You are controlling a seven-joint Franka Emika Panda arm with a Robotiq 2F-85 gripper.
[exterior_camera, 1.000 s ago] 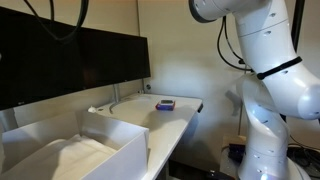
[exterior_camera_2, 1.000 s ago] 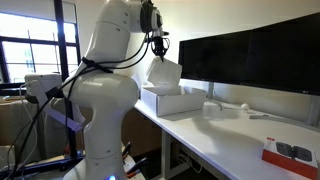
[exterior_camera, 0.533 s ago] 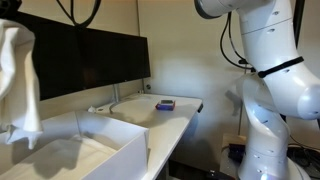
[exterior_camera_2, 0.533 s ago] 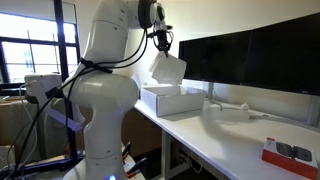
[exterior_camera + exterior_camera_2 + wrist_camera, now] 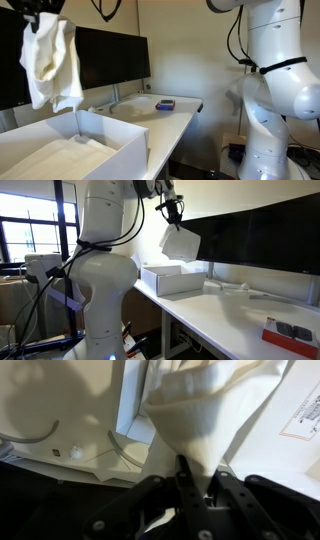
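In an exterior view the gripper [image 5: 45, 10] sits at the very top edge of the picture, its jaws pressed together on the upper end of a white cloth [image 5: 50, 62]. The cloth hangs down from it in loose folds, clear of everything below. Under it stands an open white box [image 5: 112, 138] with more white fabric lying inside, at the near end of a white desk [image 5: 178, 122]. A row of dark monitors [image 5: 110, 58] runs behind the box, a small purple thing [image 5: 165, 104] lies farther along the desk, and the robot's white arm [image 5: 275, 95] rises well apart from the box. In an exterior view taken from beside the robot, the gripper [image 5: 172, 210] is high above the desk [image 5: 225, 317] and pinches the cloth [image 5: 180, 245] by its top, so the cloth dangles in front of the monitors [image 5: 255, 245], above the box [image 5: 170, 280] and a little to the side of it, touching neither. A flat red package [image 5: 290, 332] lies at the near end of the desk. In the wrist view the gripper [image 5: 183, 468] has its two dark fingers [image 5: 181, 482] closed on a gathered point of the cloth [image 5: 215, 408], which spreads wide away from them and hides much of the white surfaces beyond; a monitor stand's foot curves across one of these.
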